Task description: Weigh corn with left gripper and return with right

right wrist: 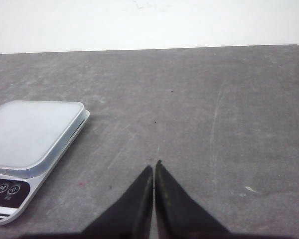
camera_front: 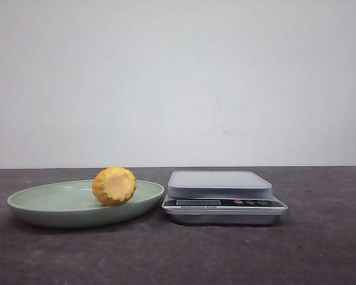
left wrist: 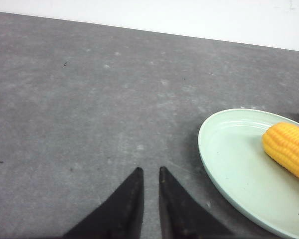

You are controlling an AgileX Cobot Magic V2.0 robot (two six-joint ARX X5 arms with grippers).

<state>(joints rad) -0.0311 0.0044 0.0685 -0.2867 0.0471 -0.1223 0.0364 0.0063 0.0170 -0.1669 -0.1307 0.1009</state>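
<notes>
Toward the left side of the counter, roughly midway between near and far edges: corn [camera_front: 114,186] lying on its side in a pale green plate [camera_front: 41,205], pale cut end facing the near edge, resting in the plate's right half. Just right of the plate, near counter centre: kitchen scale [camera_front: 224,196], weighing platform bare, display and buttons facing the near edge; plate rim and scale close, contact not clear. Neither arm visible from the front. Left gripper [left wrist: 149,174] seen only in its wrist view, hovering over bare grey counter off the plate's left side, fingers nearly together with a thin gap, holding nothing, well apart from the corn [left wrist: 289,149]. Right gripper [right wrist: 153,167] over bare counter to the right of the scale [right wrist: 35,132], tips almost touching, also holding nothing. Progress judged as zero: corn not yet picked, nothing weighed, nothing returned. Left to do: open left fingers, reach into the plate [left wrist: 234,164], grasp corn, set on scale platform, release; then right gripper pick-up from scale and return to plate. Likely snag: rounded cob rolling on the plate or on the flat platform.
</notes>
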